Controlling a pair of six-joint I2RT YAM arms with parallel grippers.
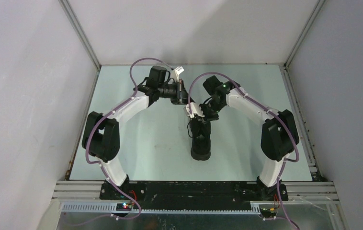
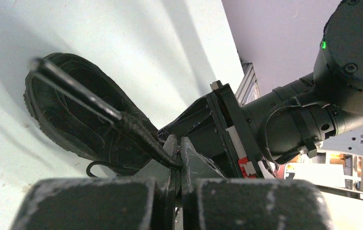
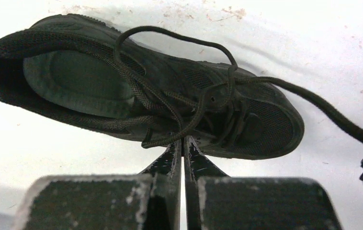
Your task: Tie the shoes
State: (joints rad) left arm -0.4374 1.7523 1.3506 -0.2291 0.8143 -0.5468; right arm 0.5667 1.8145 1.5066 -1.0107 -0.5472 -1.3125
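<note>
The black sneaker (image 1: 201,143) lies on the table (image 1: 136,143) between the arms. My left gripper (image 2: 178,146) has its jaws clenched on a slack lace (image 2: 122,119). The right gripper (image 3: 183,143) seems clamped on a second lace strand (image 3: 146,94). If I pull unevenly, I judge the thin lace could slip free, or the light shoe could drag and slacken the knot.

The sneaker (image 1: 201,143) lies on the table (image 1: 141,143) midway between the left arm (image 1: 104,136) and right arm (image 1: 278,135).

Pale green table (image 1: 139,143) — grey walls (image 1: 26,96)
</note>
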